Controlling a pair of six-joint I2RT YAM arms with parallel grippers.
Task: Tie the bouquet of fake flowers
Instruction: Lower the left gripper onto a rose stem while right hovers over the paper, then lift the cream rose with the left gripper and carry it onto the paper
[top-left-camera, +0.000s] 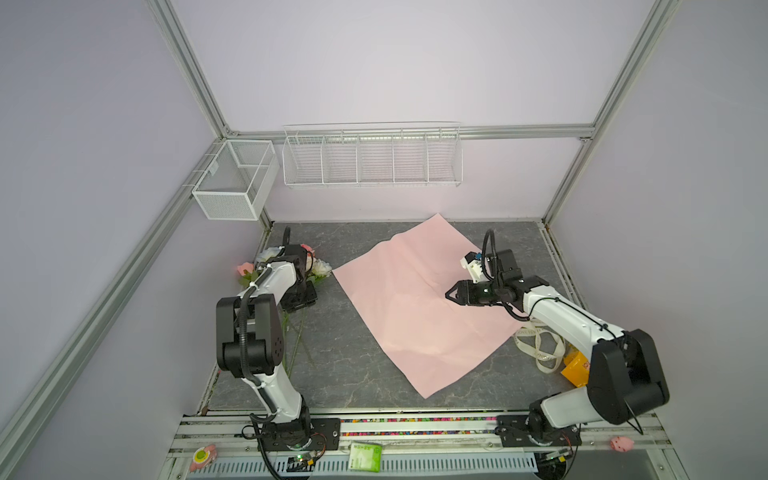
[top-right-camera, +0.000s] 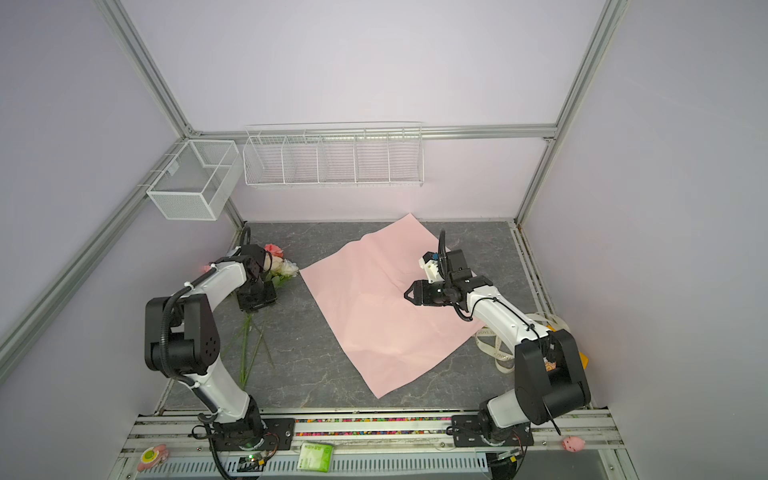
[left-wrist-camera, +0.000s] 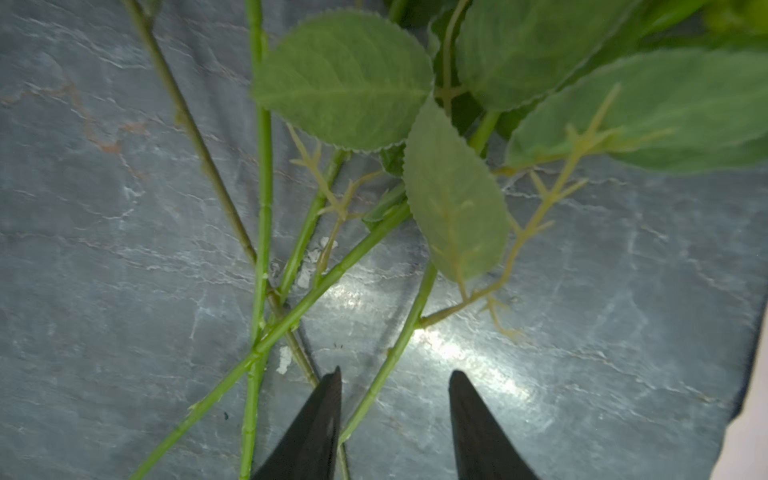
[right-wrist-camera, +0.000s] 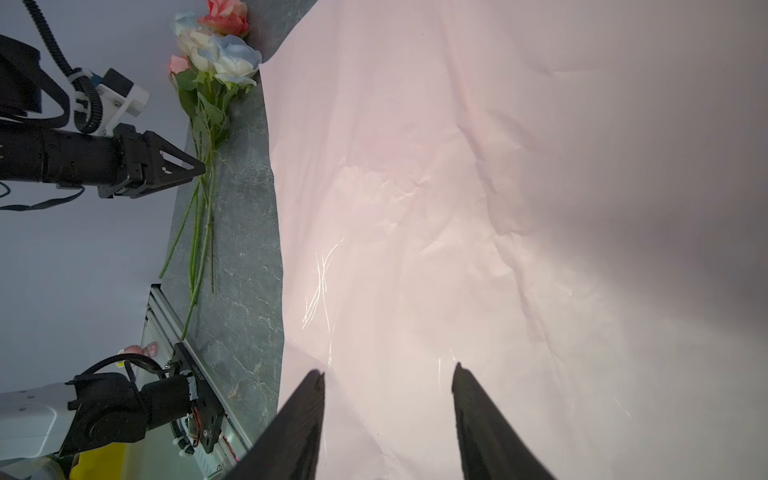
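Observation:
The bouquet of fake flowers (top-left-camera: 322, 268) (top-right-camera: 286, 266) lies on the grey slab at the left, with pink, cream and pale blue heads (right-wrist-camera: 220, 58) towards the back and green stems (left-wrist-camera: 266, 208) fanned out towards the front. My left gripper (left-wrist-camera: 395, 374) (right-wrist-camera: 203, 168) is down at the stems, jaws apart. One stem (left-wrist-camera: 386, 365) runs between the jaws, close to one finger (left-wrist-camera: 324, 415). In both top views the arm hides its tips. My right gripper (top-left-camera: 448, 296) (top-right-camera: 406, 295) (right-wrist-camera: 388, 372) hovers open over the pink paper sheet (top-left-camera: 415, 307) (top-right-camera: 374, 316), holding nothing.
A cream lettered ribbon (top-left-camera: 540, 349) (top-right-camera: 496, 349) lies looped by the right arm, next to a yellow packet (top-left-camera: 575, 370). White wire baskets (top-left-camera: 372, 160) (top-left-camera: 235, 178) hang on the back and left walls. The paper covers the slab's middle.

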